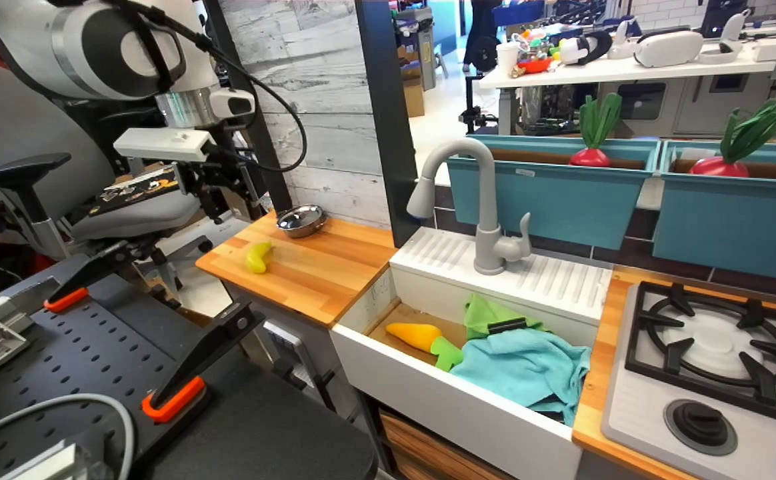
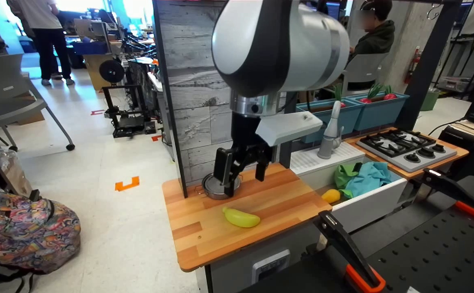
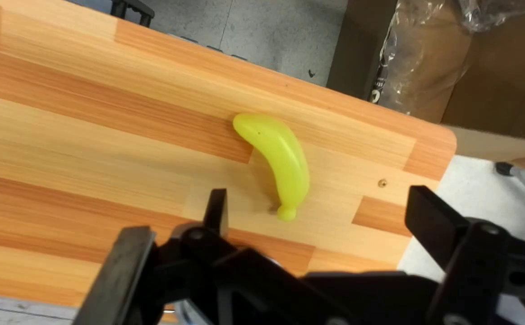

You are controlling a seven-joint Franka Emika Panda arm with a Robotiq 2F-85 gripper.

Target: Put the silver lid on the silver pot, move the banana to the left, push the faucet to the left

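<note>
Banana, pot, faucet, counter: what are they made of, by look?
Banana: likely plastic, smooth semi-gloss; even yellow-green, soft sheen.
Pot: polished metal, perhaps stainless steel; bright mirror-like reflections.
Faucet: matte gray, probably plastic; no metallic glints.
Counter: wood or wood-look laminate, satin; strips with visible grain.

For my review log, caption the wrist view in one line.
Open jaws above a wooden counter, a yellow banana lying on it, ungrasped.

A banana [image 2: 242,218] lies on the wooden counter [image 2: 279,197], clear of 2 spread fingers [image 2: 260,171].
</note>
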